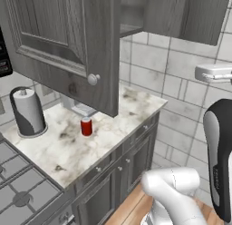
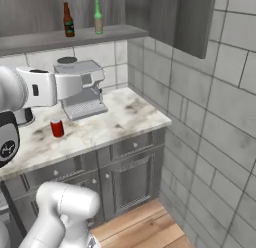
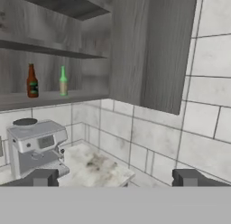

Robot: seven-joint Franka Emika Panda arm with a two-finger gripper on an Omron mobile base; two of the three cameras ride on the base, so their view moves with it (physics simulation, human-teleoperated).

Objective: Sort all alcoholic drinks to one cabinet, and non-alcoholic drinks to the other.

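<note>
Two beer bottles stand upright side by side on the shelf floor of an open wall cabinet point(image 2: 75, 38): a dark brown one with a dark label point(image 2: 68, 20) point(image 3: 31, 81) and a green one point(image 2: 98, 18) point(image 3: 63, 81). On the marble counter, left of the coffee machine, a red soda can point(image 1: 86, 126) point(image 2: 57, 128) stands upright. My gripper point(image 3: 116, 178) is open with nothing between its fingers. It hangs in the air out from the counter, well below the bottles, facing that cabinet. The cabinet's open left door point(image 1: 59, 42) hangs over the counter's left part.
A grey coffee machine point(image 2: 82, 87) stands at the counter's back, under the bottles. The open cabinet's other door point(image 3: 153, 47) juts out on the right by the tiled wall. A paper towel roll point(image 1: 28, 111) and a gas stove point(image 1: 22, 188) lie to the left.
</note>
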